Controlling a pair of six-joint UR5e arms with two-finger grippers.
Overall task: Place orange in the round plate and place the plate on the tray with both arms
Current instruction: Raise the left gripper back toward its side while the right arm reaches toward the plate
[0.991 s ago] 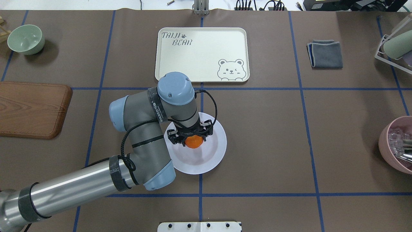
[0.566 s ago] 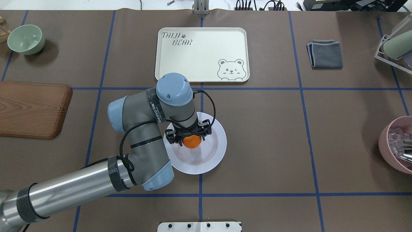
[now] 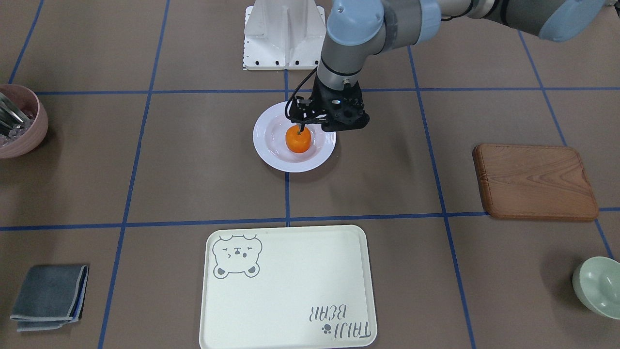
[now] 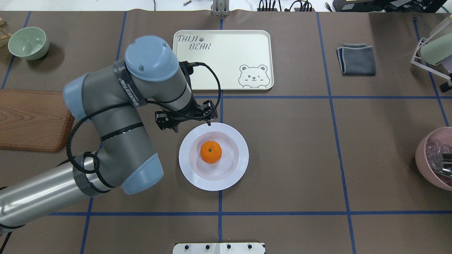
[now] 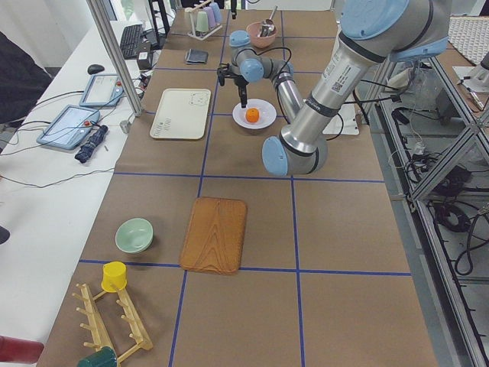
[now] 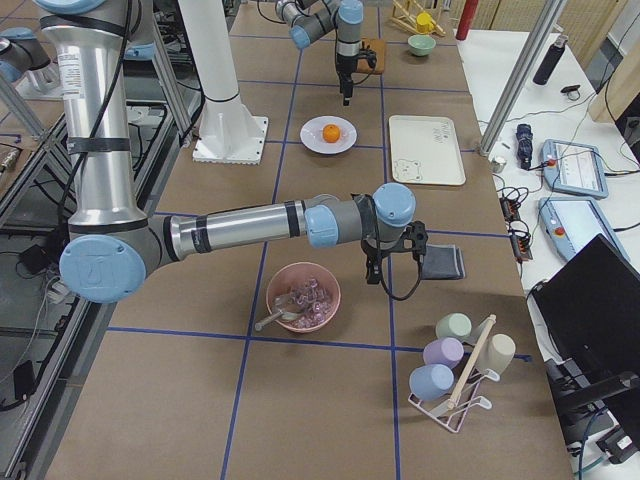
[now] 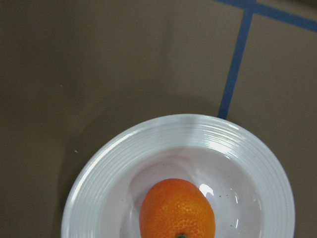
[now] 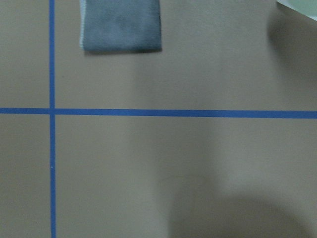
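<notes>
So the orange [image 4: 210, 152] sits mid round plate [image 4: 236, 169], just robot-side of the left pincer [image 4: 192, 126], which hangs spread wide and empty. The tray [image 4: 222, 60] is on its opposite side. The right pincer [image 6: 373, 278] is way off by the cloth [image 6: 440, 262], open.

The orange [image 4: 210, 152] lies in the plate [image 4: 242, 165]. The tray [image 4: 226, 53] lies beyond the plate, the board [image 4: 31, 120] to its left.
</notes>
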